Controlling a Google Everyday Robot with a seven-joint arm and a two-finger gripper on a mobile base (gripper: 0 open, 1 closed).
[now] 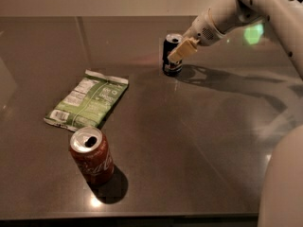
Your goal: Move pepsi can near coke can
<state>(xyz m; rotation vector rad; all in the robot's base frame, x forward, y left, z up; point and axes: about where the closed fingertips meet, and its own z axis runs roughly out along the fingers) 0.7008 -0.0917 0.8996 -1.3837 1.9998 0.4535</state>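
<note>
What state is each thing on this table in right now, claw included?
Blue can: upright at the far side of the table, with the claw against it.
Red can: upright near the front edge, top opened, apart from the bag.
Green snack bag: lying flat, label up, just left of the line between the two cans.
Claw: at the blue can's upper right side; can not lifted.

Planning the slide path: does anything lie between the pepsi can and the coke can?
Nothing directly; the chip bag lies just left of that line in the picture. The gripper is at the pepsi can.
</note>
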